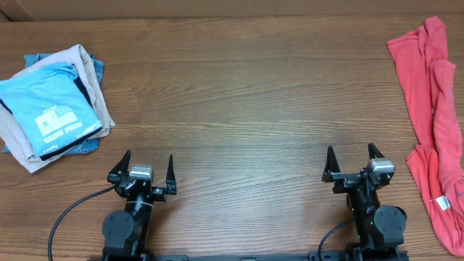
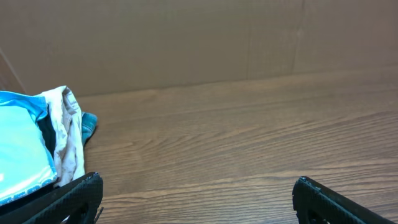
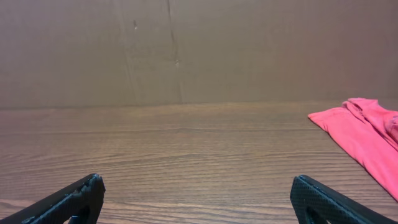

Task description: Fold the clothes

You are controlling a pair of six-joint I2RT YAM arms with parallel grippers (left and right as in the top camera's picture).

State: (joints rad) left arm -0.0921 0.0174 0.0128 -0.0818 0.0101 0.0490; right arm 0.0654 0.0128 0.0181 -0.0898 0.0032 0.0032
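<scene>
A crumpled red garment (image 1: 435, 123) lies unfolded along the table's right edge; its far end shows in the right wrist view (image 3: 360, 134). A stack of folded clothes (image 1: 54, 109), with a light blue shirt on top over beige and denim-blue pieces, sits at the left; its edge shows in the left wrist view (image 2: 43, 146). My left gripper (image 1: 148, 165) (image 2: 196, 186) is open and empty near the front edge, right of the stack. My right gripper (image 1: 353, 161) (image 3: 196, 186) is open and empty near the front edge, left of the red garment.
The wooden table (image 1: 239, 94) spans the view between the stack and the red garment. A brown cardboard wall (image 3: 186, 50) stands along the table's far side.
</scene>
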